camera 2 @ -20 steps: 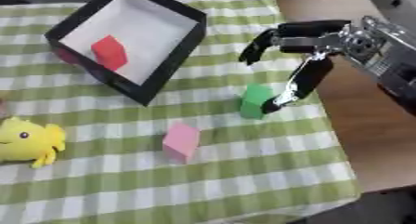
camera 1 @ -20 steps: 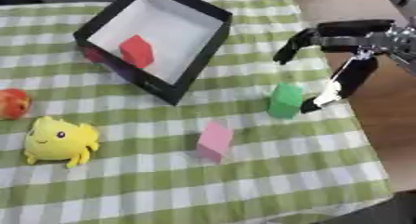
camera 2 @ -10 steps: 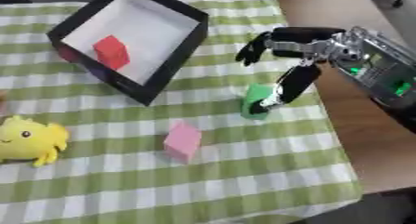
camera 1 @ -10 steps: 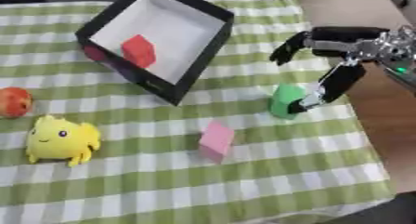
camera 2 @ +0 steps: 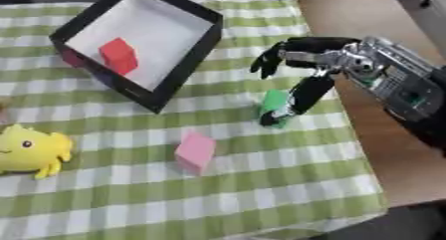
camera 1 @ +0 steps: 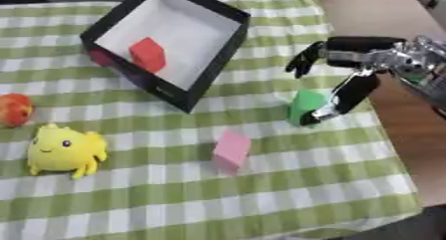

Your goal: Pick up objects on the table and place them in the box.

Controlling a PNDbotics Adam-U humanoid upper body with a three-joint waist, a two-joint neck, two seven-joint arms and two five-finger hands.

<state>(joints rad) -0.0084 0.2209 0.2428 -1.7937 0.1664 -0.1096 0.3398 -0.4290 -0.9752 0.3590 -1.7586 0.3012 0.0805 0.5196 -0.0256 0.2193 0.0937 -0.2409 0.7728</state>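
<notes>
We see the right hand [camera 2: 320, 60] with fingers apart around the green block [camera 1: 305, 104] (pink block [camera 1: 232, 150] nearby) near the counter's right edge

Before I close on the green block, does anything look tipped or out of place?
No: the box sits flat on the cloth, with a red block inside. The green block stands beside the right robot hand.

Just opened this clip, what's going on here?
The robot's right hand is at the green block on the checked cloth, thumb down in front of the block's near side and the fingers spread above it, not yet closed round it. A red block already lies in the black box. A pink block, a yellow plush toy and a red-orange apple are outside it.
</notes>
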